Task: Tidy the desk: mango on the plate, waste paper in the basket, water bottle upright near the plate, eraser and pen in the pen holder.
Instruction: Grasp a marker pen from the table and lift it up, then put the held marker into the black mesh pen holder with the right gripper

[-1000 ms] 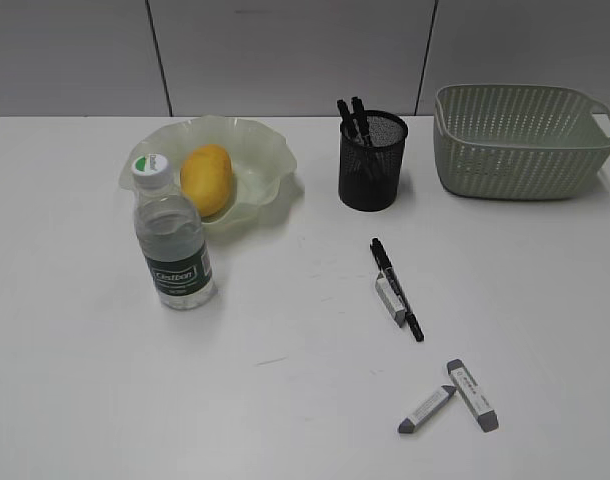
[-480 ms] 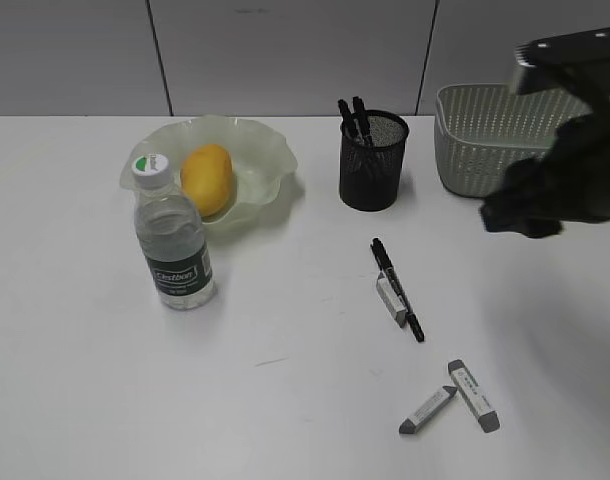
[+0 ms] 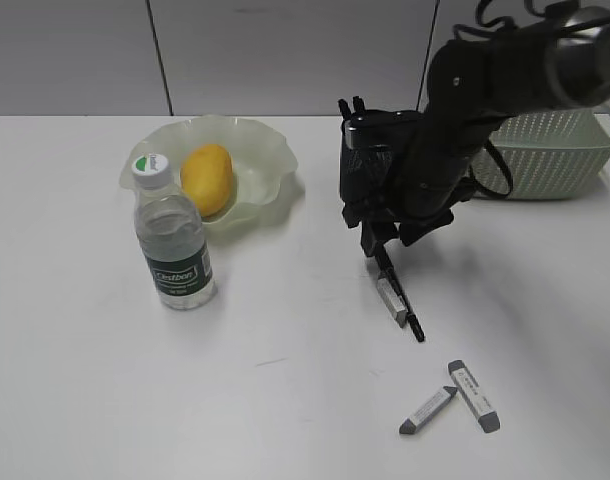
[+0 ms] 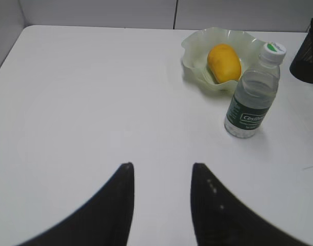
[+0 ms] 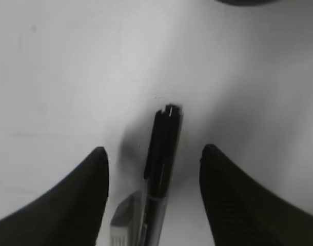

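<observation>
The right gripper [image 5: 154,169] is spread wide, straddling the black pen [image 5: 161,154] without touching it; an eraser [image 5: 123,225] lies beside the pen. The left gripper [image 4: 161,174] hangs spread, holding nothing, over the white counter [image 4: 84,92] before a grey panelled wall [image 3: 285,50].

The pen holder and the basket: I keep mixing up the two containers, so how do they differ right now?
The pen holder is a black mesh cylinder; the basket is pale green, rectangular and lattice-sided. The pen holder is narrow and upright, the basket wide and low. Pens stick out of the pen holder, while nothing shows above the basket's rim. The right arm hides most of the pen holder but only the basket's left part. Both stand at the back of the desk.
</observation>
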### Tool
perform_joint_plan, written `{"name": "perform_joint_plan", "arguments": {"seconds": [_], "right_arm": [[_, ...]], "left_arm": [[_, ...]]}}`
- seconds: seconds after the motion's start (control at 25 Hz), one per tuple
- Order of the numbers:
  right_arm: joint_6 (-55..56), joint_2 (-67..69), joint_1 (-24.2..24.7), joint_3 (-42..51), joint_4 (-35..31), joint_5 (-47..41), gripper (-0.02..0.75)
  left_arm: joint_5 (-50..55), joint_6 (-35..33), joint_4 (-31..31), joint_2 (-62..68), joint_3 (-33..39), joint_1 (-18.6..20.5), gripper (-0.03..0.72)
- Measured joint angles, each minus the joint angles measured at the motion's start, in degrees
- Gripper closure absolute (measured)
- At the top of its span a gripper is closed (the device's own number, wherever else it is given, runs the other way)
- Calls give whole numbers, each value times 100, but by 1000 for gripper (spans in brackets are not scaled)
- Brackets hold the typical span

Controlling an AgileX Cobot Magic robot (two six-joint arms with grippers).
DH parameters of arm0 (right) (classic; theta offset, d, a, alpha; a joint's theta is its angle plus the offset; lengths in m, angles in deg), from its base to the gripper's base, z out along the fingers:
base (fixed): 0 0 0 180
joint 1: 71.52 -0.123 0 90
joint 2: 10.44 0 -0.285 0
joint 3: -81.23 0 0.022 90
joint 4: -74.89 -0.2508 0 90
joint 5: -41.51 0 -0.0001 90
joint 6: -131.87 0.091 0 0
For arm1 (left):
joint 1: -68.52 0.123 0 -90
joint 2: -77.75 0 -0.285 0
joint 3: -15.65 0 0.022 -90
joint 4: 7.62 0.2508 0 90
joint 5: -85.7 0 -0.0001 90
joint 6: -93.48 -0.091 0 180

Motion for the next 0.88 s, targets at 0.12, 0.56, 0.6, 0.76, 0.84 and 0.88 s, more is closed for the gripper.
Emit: {"name": "perform_joint_plan", "arguments": {"seconds": [0.12, 0.56, 0.6, 0.76, 0.84, 0.88], "right_arm": [[241, 373, -41, -365, 191, -105, 302], [305, 517, -45, -515, 544, -160, 605], [305, 433, -45, -510, 631, -171, 605], [305, -369, -35, -503, 1069, -176, 605], [305, -951, -35, -396, 1246, 176, 605], [305, -1201, -35, -277, 1294, 624, 605]], "left_arm": [[0, 0, 0, 0, 0, 0, 420], [0, 0, 0, 0, 0, 0, 445], [0, 0, 0, 0, 0, 0, 445], [0, 0, 0, 0, 0, 0, 446], [0, 0, 0, 0, 0, 0, 446], [0, 0, 0, 0, 0, 0, 446]]}}
